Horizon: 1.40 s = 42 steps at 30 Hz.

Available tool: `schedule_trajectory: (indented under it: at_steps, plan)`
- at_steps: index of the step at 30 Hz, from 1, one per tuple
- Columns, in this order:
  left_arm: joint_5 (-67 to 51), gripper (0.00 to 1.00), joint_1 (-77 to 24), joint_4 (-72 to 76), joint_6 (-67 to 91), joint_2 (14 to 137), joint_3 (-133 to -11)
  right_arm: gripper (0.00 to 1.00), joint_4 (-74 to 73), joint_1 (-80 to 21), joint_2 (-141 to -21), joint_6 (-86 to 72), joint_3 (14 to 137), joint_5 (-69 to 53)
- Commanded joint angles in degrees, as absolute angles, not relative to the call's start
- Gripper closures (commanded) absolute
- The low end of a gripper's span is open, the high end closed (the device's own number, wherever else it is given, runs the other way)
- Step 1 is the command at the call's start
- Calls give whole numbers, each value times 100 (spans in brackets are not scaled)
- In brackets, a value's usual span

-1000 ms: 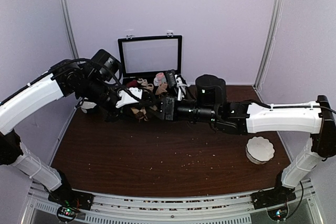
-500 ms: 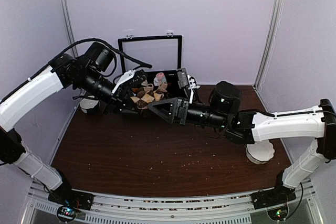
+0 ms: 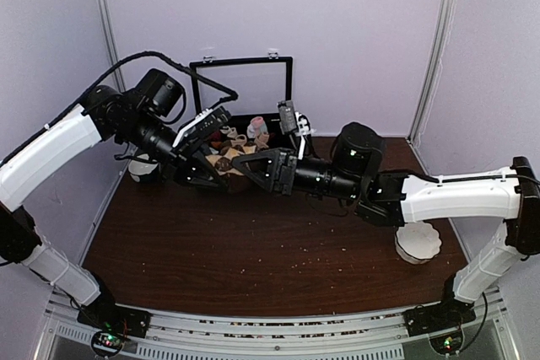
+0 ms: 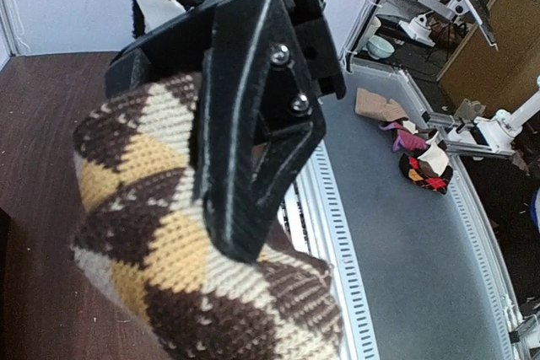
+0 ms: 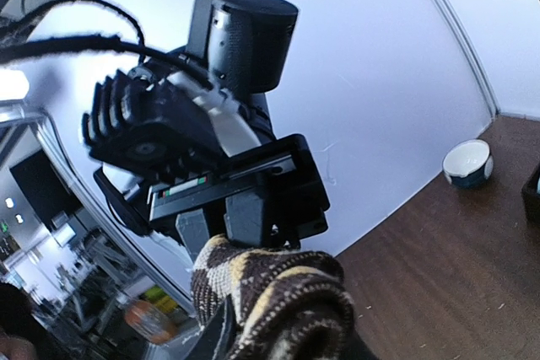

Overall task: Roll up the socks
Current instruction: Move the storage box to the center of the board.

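Jointly, left gripper (image 3: pixel 214 173), right gripper (image 3: pixel 245 162) — both clamping the socks (image 4: pixel 143 233).

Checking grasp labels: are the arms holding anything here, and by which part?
The socks, bunched between the two: the left gripper clamps one side, the right gripper the opposite side.

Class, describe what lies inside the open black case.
Small tan and pink sock rolls show inside the black case. The left pincer and right pincer, gripping the brown argyle socks, cover its front; the rest is hidden.
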<state>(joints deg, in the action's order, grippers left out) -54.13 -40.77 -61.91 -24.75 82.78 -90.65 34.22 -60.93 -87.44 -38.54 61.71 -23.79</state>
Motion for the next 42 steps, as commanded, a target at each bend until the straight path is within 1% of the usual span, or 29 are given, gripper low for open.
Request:
schedule_trajectory:
  at_steps: [1,3,5,6,7,8,9,10,11,13,16,20,24,28,33,42]
  plan:
    - [-6217,100,-4052,-6385,-2730,8312,-9317,83,3703,-6096,-8882,-3854,6386,-2177]
    - [-6142,100,-4052,-6421,-2752,8345,-9340,100,4044,-6095,-8865,-3926,6285,-2187]
    - [-5921,99,-4048,-6420,-2766,8393,-9334,100,4174,-6092,-8837,-4002,6196,-2178]
    - [-5753,86,-4039,-6417,-2765,8431,-9353,100,4120,-6077,-8821,-3992,6185,-2196]
    - [-5549,70,-3996,-6414,-2757,8484,-9362,100,3999,-6047,-8802,-3952,6189,-2204]
    - [-5236,57,-3942,-6393,-2713,8534,-9364,100,3812,-6004,-8774,-3884,6201,-2194]
    - [-4911,49,-3874,-6349,-2662,8611,-9368,100,3579,-5951,-8734,-3778,6217,-2148]
    - [-4577,44,-3767,-6320,-2650,8687,-9331,100,3247,-5869,-8670,-3604,6241,-2040]
    - [-4201,42,-3634,-6181,-2608,8764,-9276,100,2772,-5772,-8591,-3337,6284,-1813]
    - [-3337,41,-3370,-5952,-2458,9006,-9246,100,1660,-5596,-8397,-2616,6447,-1106]
    - [-2488,42,-3095,-5709,-2552,9490,-9381,100,503,-5308,-8243,-1723,6681,85]
    - [-1994,48,-3062,-5175,-3189,10184,-9575,100,-121,-4797,-8361,-1195,7021,670]
    - [-1762,50,-3050,-5128,-3594,11158,-10346,100,-371,-4503,-8642,-827,7303,967]
    - [-1391,46,-3026,-4742,-3831,11916,-10949,100,-358,-4287,-8866,-755,7432,978]
    - [-1362,43,-2997,-4137,-3955,12458,-11349,100,-282,-4192,-9012,-876,7419,653]
    - [-1050,42,-2989,-3964,-3996,13400,-12195,100,-264,-4197,-9010,-1043,7327,147]
